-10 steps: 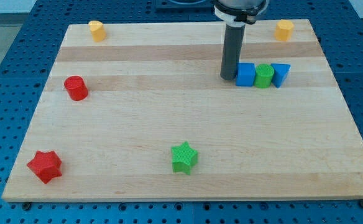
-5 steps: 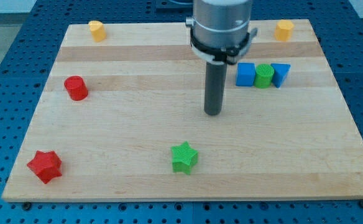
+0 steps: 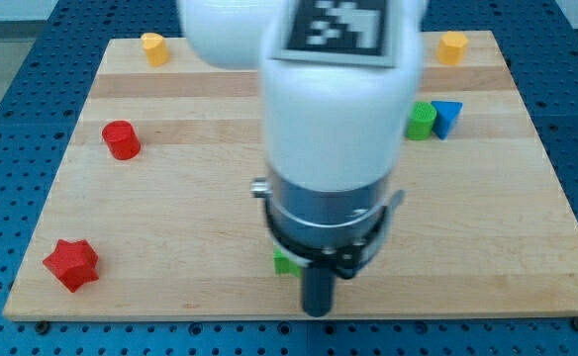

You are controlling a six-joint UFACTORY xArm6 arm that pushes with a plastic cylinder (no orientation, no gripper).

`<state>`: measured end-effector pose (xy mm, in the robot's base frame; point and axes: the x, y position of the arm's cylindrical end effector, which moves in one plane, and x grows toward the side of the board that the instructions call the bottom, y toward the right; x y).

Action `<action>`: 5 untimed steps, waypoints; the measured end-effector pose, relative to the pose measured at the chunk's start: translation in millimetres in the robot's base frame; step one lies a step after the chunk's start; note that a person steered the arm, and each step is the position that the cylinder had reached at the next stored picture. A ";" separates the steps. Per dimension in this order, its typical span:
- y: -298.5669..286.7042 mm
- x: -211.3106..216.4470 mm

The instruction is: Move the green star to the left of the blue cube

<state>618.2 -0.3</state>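
My tip (image 3: 317, 312) rests on the board near the view's bottom edge, just below and to the right of the green star (image 3: 286, 262). The arm hides most of the star; only a small green corner shows. The blue cube is hidden behind the arm. A green cylinder (image 3: 422, 121) and a blue triangular block (image 3: 447, 117) show at the view's upper right, side by side.
A red cylinder (image 3: 121, 139) sits at the left. A red star (image 3: 71, 263) lies at the lower left. Two yellow blocks stand at the top, one on the left (image 3: 152, 46) and one on the right (image 3: 453, 45). The wooden board (image 3: 170, 208) lies on a blue pegboard.
The arm has swept from beside the blue cube down towards the view's bottom, and now covers the cube and most of the green star. No block has visibly moved.
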 end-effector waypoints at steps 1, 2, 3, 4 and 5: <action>-11.1 -5.0; -11.1 -24.9; -11.1 -45.2; -23.1 -61.8; -25.4 -82.3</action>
<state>535.9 -25.7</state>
